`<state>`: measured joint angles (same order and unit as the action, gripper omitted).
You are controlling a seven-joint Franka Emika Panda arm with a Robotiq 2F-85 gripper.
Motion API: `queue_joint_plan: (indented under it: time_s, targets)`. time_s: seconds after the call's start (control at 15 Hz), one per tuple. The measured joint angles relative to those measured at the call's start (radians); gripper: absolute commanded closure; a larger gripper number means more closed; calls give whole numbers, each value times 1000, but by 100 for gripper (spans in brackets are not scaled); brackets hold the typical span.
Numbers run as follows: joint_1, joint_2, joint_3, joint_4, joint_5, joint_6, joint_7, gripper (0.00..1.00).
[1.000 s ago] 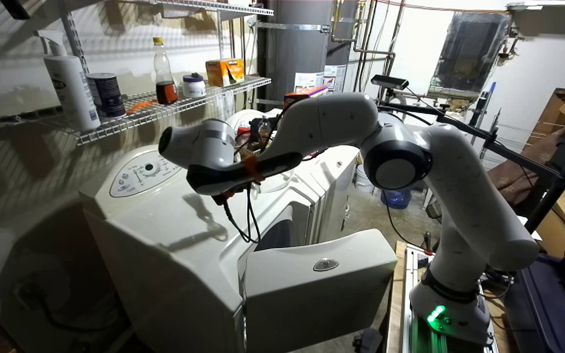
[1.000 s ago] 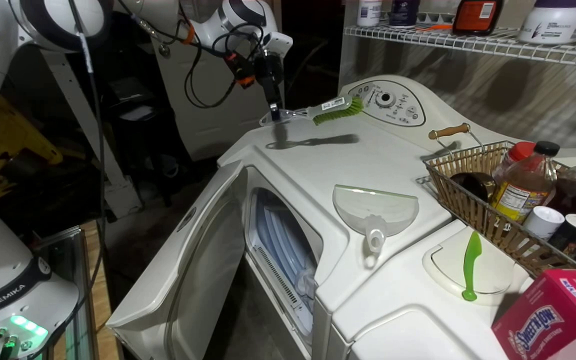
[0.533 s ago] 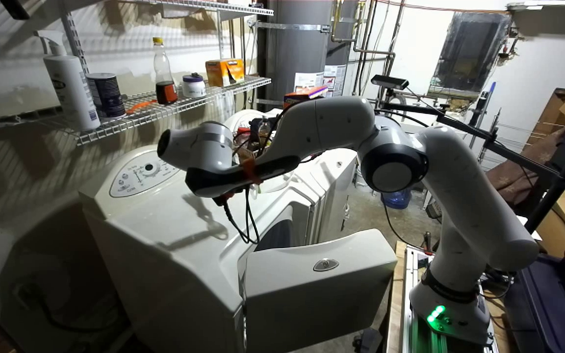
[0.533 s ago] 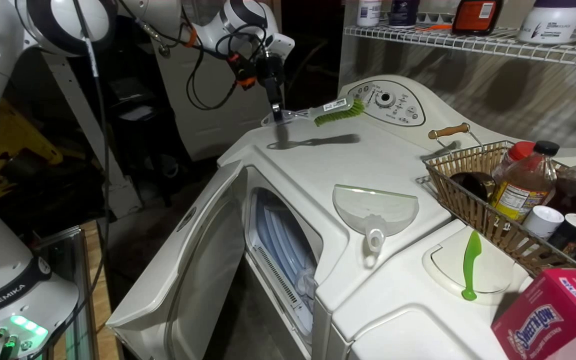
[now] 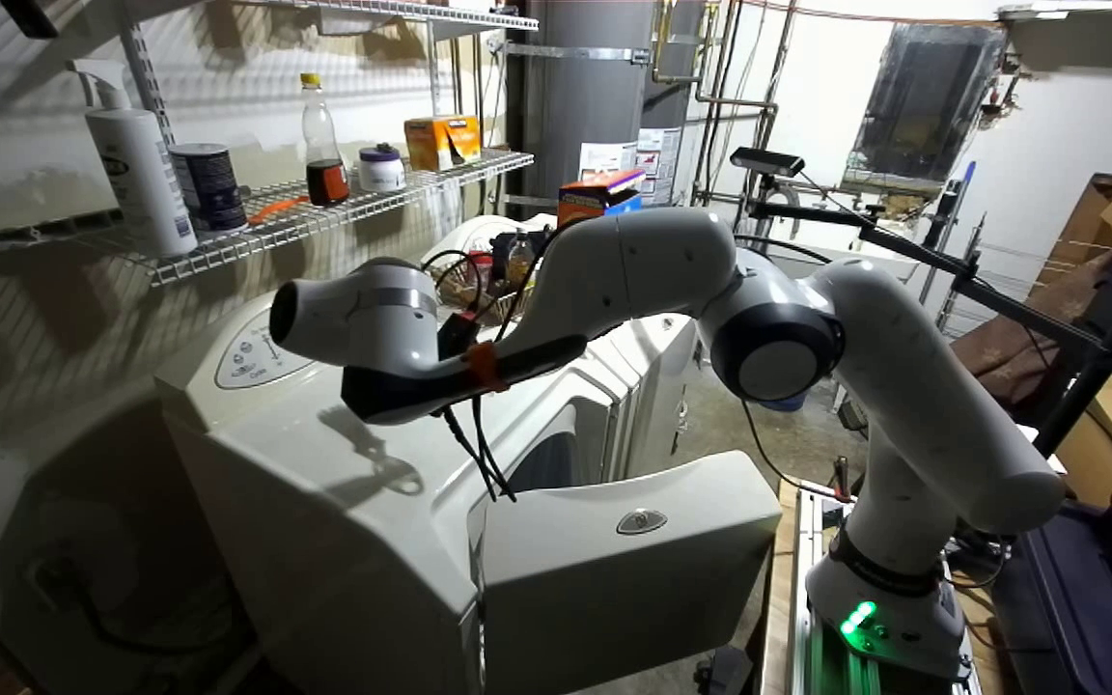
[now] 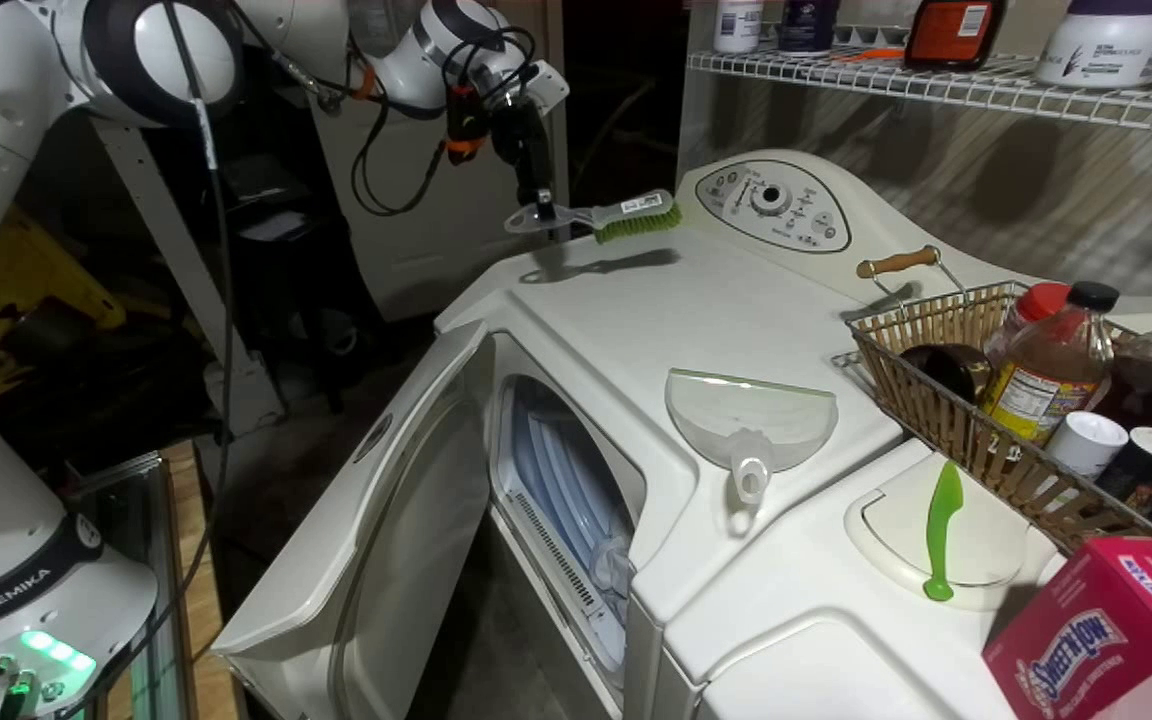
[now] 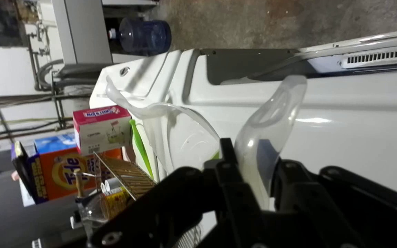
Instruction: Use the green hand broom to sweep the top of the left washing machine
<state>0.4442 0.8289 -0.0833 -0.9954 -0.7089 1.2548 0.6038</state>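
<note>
Green hand broom (image 6: pixel 616 213) was found raised over the top of the left washing machine (image 6: pixel 736 320), near the control panel (image 6: pixel 774 203), with its bristles (image 6: pixel 641 226) facing downward; the shadow (image 6: pixel 626 262) lay apart beneath it, suggesting no contact with the surface. Picking up was judged complete. Whether any part of the top had been swept could not be established from the views. Outstanding, by assessment, were the lowering of the bristles and the sweeping strokes, with a translucent dustpan (image 6: pixel 751 415) lying on the same top to be worked around. The gripper (image 7: pixel 255 155) was clamped on the broom's translucent handle (image 7: pixel 271 120), one of its fingers (image 7: pixel 229 158) on each side and a gap only as wide as the handle; no contact with any other object was observed.
</note>
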Motion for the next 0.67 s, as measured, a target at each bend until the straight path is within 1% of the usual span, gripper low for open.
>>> queue_joint_plan:
  time_s: [0.33, 0.47, 0.67]
  targets:
    - [79, 42, 12, 56, -79, 14, -212, 95]
    - [104, 55, 13, 72, -104, 48, -296, 95]
    - [122, 68, 15, 85, -129, 129, -424, 95]
